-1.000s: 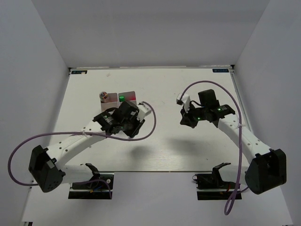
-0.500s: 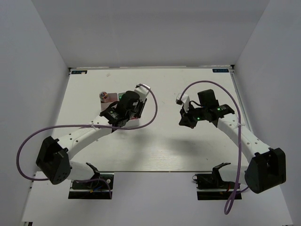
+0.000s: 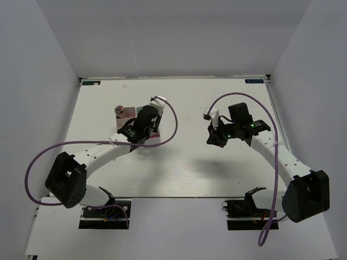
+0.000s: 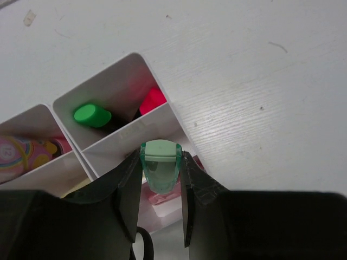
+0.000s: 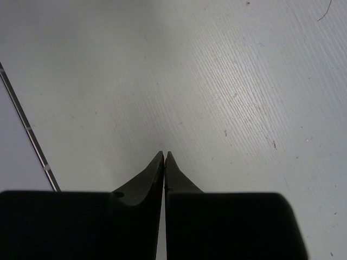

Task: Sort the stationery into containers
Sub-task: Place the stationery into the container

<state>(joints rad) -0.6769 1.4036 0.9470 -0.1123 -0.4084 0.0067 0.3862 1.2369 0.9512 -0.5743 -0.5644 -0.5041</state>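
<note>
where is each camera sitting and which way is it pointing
Top external: fixed above and behind the arms, looking down on the table; the left arm and right arm show whole, bases at the bottom edge.
Left wrist: on the left arm, looking down past the left fingers, shut on a pale green marker, at the white tray.
Right wrist: on the right arm, looking down at the tabletop; only the right fingers, shut, show.
Shared: top external and left wrist both show the tray.

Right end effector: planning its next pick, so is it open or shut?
Shut: the right end effector shows both tips touching, nothing between them.
</note>
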